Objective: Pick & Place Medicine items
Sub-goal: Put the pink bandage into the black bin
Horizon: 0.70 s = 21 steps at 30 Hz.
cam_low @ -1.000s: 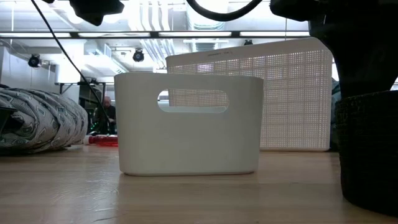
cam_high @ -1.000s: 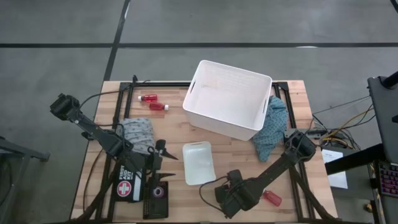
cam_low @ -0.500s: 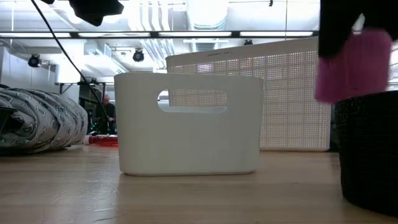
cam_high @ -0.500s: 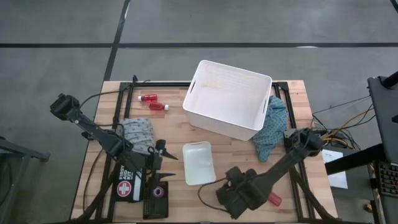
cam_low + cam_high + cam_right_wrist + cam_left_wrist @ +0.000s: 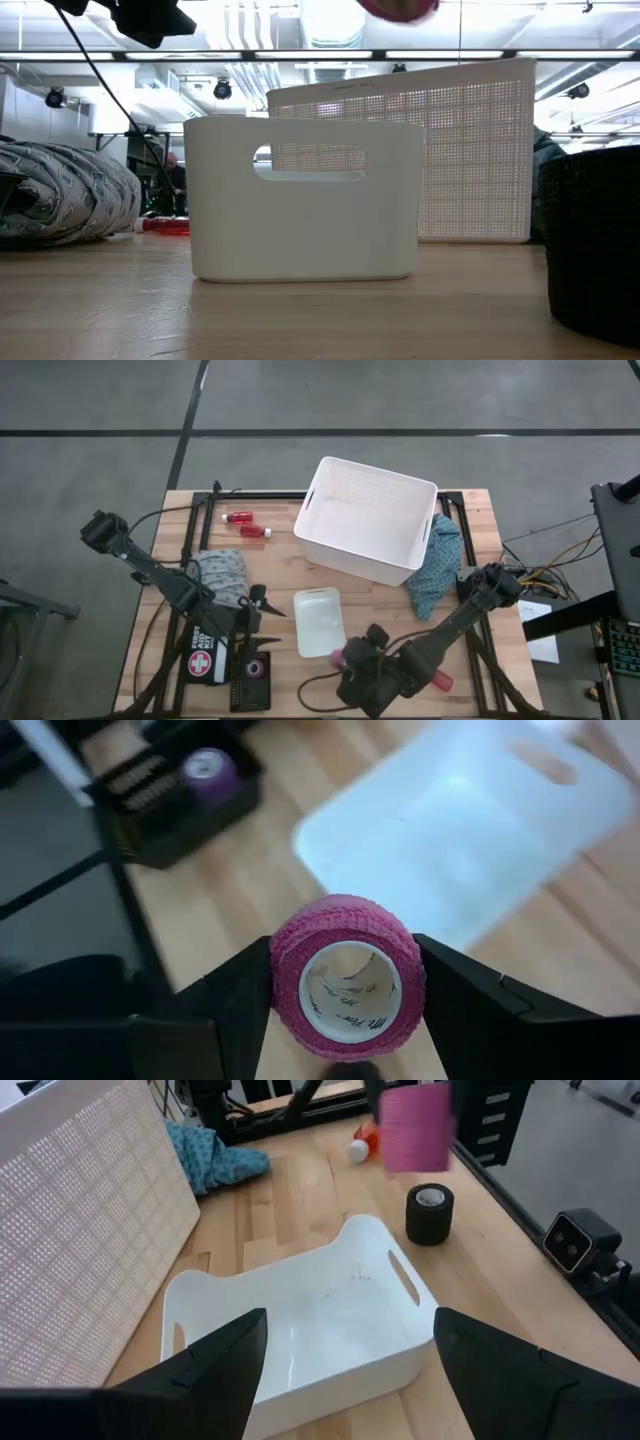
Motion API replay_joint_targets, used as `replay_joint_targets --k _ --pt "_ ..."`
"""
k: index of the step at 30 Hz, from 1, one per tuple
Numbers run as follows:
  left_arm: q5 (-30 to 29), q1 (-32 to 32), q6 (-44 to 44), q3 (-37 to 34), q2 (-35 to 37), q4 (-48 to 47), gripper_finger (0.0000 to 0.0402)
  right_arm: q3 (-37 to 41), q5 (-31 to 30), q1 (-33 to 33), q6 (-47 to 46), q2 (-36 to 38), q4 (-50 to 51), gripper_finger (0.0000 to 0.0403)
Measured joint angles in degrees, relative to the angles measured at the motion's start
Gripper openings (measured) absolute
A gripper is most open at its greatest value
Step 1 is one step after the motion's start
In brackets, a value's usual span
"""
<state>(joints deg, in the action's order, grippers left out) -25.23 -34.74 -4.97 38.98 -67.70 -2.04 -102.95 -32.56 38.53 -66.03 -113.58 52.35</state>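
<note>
My right gripper [image 5: 343,658] is shut on a pink tape roll [image 5: 347,977], held in the air by the near right corner of a small white tray [image 5: 320,622]. The roll also shows in the left wrist view [image 5: 415,1128] and at the top of the low view [image 5: 398,8]. Two red bottles [image 5: 246,524] lie on their sides at the far left. A third red bottle [image 5: 437,680] lies under the right arm. A dark tape roll [image 5: 430,1213] stands on end on the wood. My left gripper [image 5: 262,615] hangs open just left of the tray. My right gripper pinches the pink roll by two opposite sides of its outer wall [image 5: 283,960], one finger [image 5: 235,995] on each side. The fingers slant downward. The roll is lifted clear of the table, its open core facing the wrist camera.
The big white basket [image 5: 368,518] stands at the far middle, with a blue cloth [image 5: 437,565] at its right. A patterned cloth [image 5: 222,575], a first-aid pouch [image 5: 205,655] and a black box holding a purple roll [image 5: 256,669] lie near the left arm.
My right gripper has risen from the table near the front edge with the pink roll, rolling its wrist and shifting a little toward the left, nearer the small tray. The roll is lifted clear. My left gripper has kept still.
</note>
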Motion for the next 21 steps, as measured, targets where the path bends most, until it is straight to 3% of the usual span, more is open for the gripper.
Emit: replay_joint_targets --k 7,21 --pt "0.00 -0.02 0.00 0.00 0.00 -1.06 0.0292 0.17 4.23 -2.20 9.72 -1.67 -7.80 0.0219" --pt "-0.01 0.00 0.00 0.00 0.00 -1.80 0.0292 -1.30 8.37 -3.99 17.01 -6.77 -17.36 0.0219"
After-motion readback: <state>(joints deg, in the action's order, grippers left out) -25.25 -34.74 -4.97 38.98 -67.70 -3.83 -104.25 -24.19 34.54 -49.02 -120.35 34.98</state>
